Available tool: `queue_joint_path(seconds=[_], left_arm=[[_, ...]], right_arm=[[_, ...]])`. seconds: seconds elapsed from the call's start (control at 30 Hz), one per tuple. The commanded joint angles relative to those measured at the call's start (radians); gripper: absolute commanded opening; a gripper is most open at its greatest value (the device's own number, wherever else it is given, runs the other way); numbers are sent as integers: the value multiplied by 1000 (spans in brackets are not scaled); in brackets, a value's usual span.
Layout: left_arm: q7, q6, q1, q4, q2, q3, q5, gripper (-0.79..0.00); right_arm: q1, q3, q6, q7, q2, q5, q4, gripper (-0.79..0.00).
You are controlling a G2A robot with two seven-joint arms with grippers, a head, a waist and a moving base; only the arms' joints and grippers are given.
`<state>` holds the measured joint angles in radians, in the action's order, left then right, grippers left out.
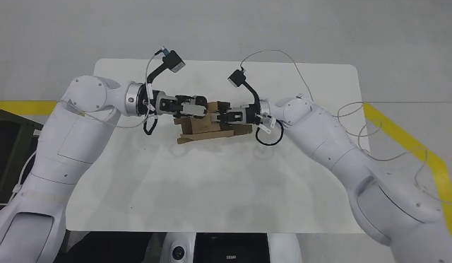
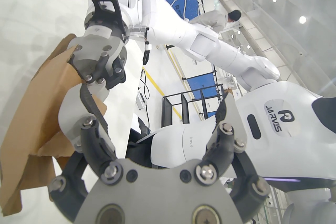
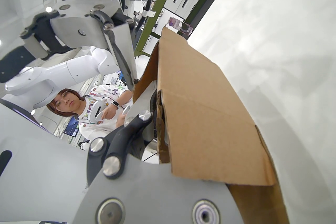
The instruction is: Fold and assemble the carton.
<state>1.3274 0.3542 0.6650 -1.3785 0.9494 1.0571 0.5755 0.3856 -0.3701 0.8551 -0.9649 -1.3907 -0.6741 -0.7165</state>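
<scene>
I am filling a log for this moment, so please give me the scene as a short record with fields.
surface: white table
object: carton, brown, partly folded, held above mid-table
left gripper: open, one finger against the carton
right gripper: at the carton, opposite the left one
task state: not yet assembled

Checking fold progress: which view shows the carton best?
Top view: most of the carton shows held above the table, between the left pincer and right pincer. Right wrist view shows one panel close up; left wrist view, a creased flap edge.
</scene>
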Motion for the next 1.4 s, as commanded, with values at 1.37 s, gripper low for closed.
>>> queue_joint_path(seconds=[1.37], left_arm=[[-26,-29,121,12,-55,222,-50,0]], right_arm=[[-4,2,0,0,-10,-5,25,-785]])
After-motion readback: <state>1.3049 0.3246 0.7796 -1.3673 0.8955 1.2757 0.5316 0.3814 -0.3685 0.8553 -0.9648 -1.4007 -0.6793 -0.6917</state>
